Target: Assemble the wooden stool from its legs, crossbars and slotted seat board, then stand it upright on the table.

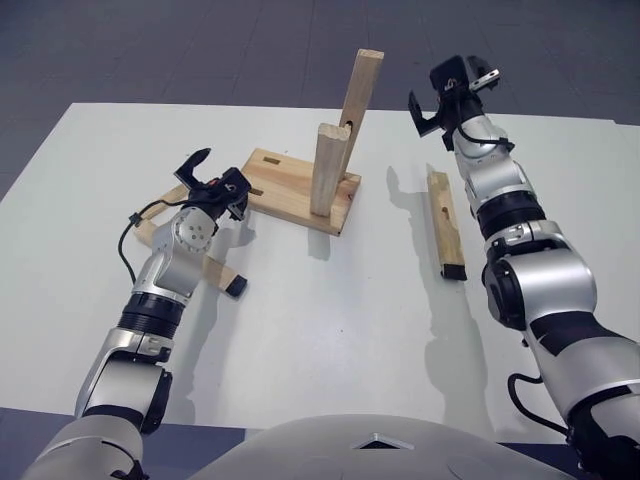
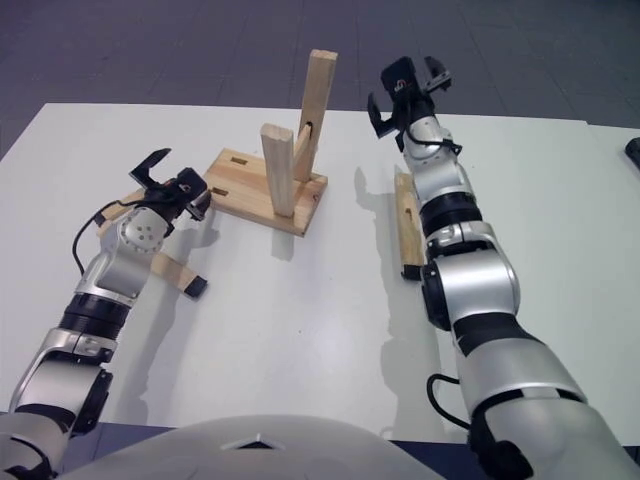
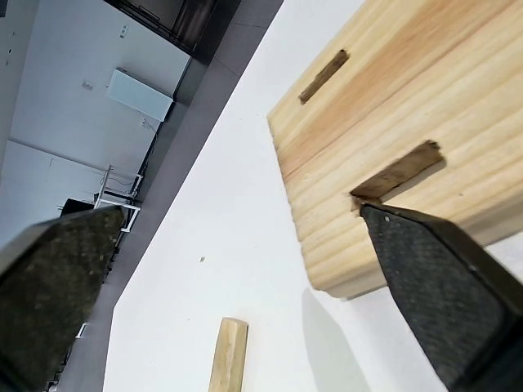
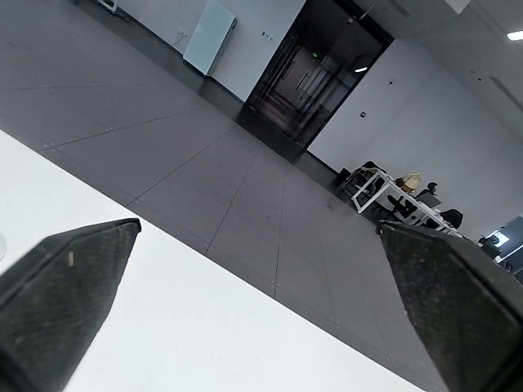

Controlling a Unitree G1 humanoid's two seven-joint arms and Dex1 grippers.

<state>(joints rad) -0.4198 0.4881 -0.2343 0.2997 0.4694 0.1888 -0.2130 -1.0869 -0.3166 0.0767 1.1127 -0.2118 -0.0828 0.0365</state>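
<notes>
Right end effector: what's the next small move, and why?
Probably lower the right end effector to the loose leg lying on the table beside that arm. The end effector is open, empty and held above the table. Two legs already stand in the seat board, whose left slots are unfilled.

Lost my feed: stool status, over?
Left gripper, right gripper open, empty. Seat board flat, two legs standing in it. Loose leg on table to its right.
</notes>
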